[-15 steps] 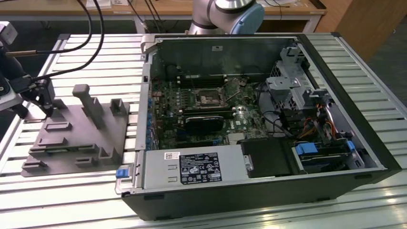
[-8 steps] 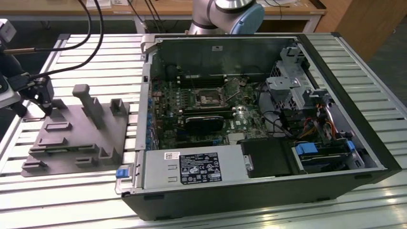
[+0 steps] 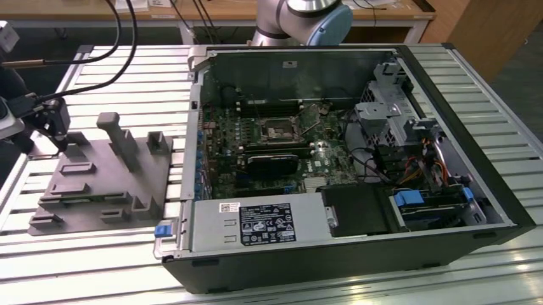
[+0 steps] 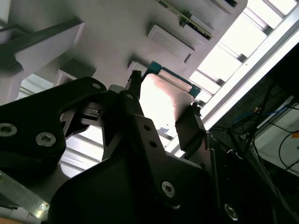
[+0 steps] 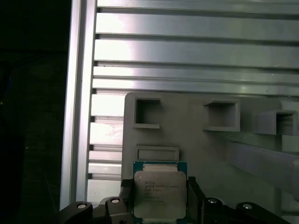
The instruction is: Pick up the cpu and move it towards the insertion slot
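While the gripper (image 5: 160, 187) is clamped on two sides of the cpu (image 5: 160, 195), both are over the grey fixture (image 3: 89, 175) at the exterior view's left. The insertion slot (image 3: 278, 131) sits mid-frame, well apart, inside the open computer case (image 3: 339, 262).

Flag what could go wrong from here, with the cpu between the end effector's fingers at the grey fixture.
The end effector grips the cpu by just two opposite edges, so it could slip or tilt in transit. The insertion slot sits down inside the open computer case, past its side wall, so the cpu might clip that wall.
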### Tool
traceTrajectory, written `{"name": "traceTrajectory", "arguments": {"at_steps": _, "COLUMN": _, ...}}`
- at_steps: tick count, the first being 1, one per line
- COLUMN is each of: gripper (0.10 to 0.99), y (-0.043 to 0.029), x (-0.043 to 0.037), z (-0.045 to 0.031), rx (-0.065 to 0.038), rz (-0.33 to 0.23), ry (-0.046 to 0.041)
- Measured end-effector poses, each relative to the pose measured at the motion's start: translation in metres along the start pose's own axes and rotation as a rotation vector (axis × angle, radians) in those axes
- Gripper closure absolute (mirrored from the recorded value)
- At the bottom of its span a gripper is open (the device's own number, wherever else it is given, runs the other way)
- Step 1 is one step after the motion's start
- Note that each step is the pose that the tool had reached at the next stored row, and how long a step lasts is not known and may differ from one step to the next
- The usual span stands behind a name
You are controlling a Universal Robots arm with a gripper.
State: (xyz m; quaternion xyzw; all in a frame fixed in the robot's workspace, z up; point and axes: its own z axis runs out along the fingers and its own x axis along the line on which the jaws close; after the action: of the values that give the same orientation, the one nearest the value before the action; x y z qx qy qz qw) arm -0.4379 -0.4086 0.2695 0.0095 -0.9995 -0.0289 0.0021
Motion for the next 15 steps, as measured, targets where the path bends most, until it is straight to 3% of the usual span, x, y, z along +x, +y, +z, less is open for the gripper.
{"name": "traceTrajectory", "arguments": {"at_steps": 15, "gripper": 0.541, "y": 0.0014, "x": 0.0001, "z": -0.0150, "rx": 0.000, "rz": 0.000, "ry": 0.0000}}
